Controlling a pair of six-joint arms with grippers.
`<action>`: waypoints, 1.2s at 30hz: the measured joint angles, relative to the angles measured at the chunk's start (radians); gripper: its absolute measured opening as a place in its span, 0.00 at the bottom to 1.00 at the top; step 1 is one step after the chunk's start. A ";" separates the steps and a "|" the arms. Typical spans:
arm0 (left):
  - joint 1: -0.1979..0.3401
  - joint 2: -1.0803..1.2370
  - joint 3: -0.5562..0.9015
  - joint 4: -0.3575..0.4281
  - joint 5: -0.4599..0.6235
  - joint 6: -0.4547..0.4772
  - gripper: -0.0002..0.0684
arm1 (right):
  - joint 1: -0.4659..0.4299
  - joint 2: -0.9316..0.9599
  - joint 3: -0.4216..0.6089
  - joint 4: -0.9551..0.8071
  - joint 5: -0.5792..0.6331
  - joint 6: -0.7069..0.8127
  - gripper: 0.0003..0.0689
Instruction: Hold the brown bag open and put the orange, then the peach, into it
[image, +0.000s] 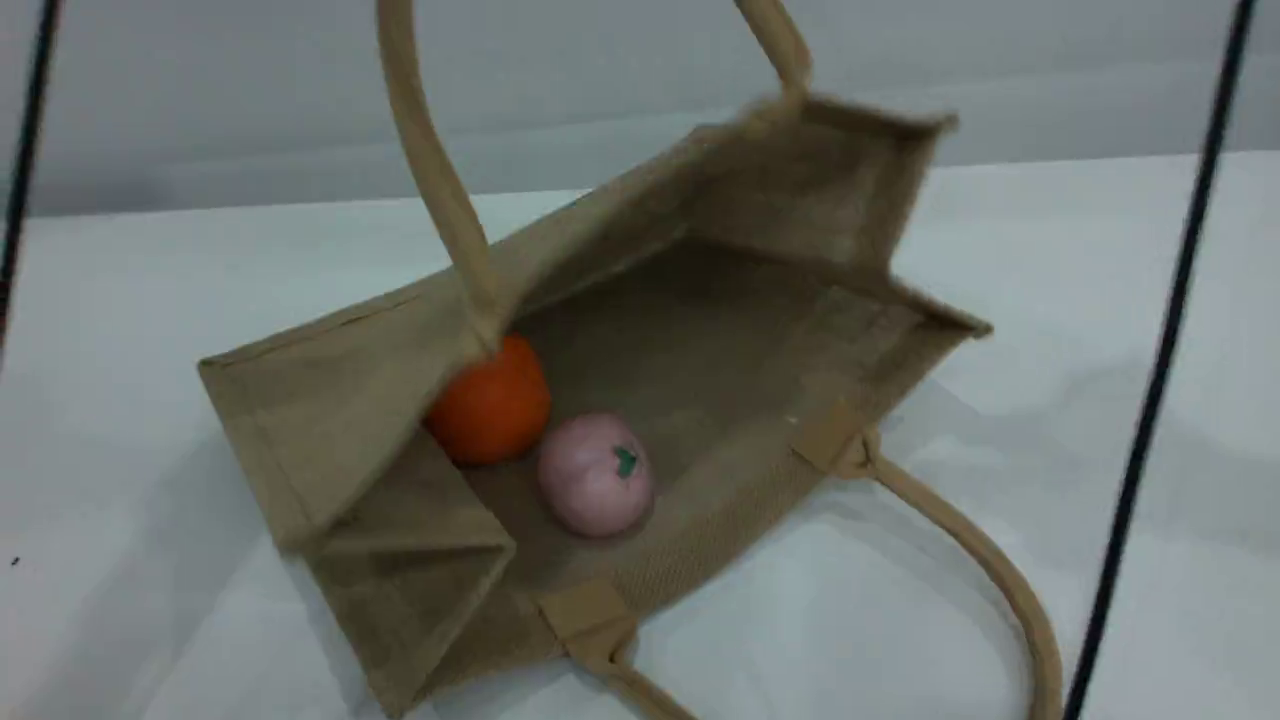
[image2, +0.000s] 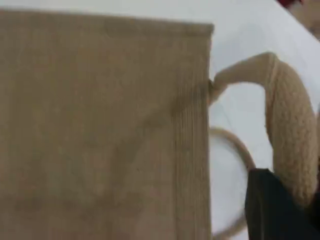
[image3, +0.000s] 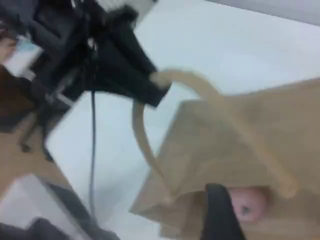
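Orange (image: 490, 405), peach (image: 596, 475) inside bag (image: 800, 200).

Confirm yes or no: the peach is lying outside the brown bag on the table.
No: in the scene view the peach rests inside the brown bag, beside the orange.

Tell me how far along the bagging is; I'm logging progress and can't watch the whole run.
Both fruits look bagged: the orange and the peach lie side by side inside the brown bag. In hand: the left claw is shut on the bag's upper handle, holding the mouth open. The right claw is near the opening with nothing in it. No fruit remains outside; only letting go seems left.
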 joint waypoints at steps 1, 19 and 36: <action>-0.013 0.000 0.025 0.001 0.000 0.008 0.12 | 0.000 -0.022 0.000 -0.021 0.000 0.017 0.54; -0.066 0.054 0.414 0.001 -0.419 0.030 0.22 | 0.000 -0.613 0.000 -0.616 -0.029 0.439 0.54; -0.064 0.066 0.411 0.028 -0.228 0.051 0.83 | 0.001 -1.084 0.218 -0.924 -0.003 0.641 0.54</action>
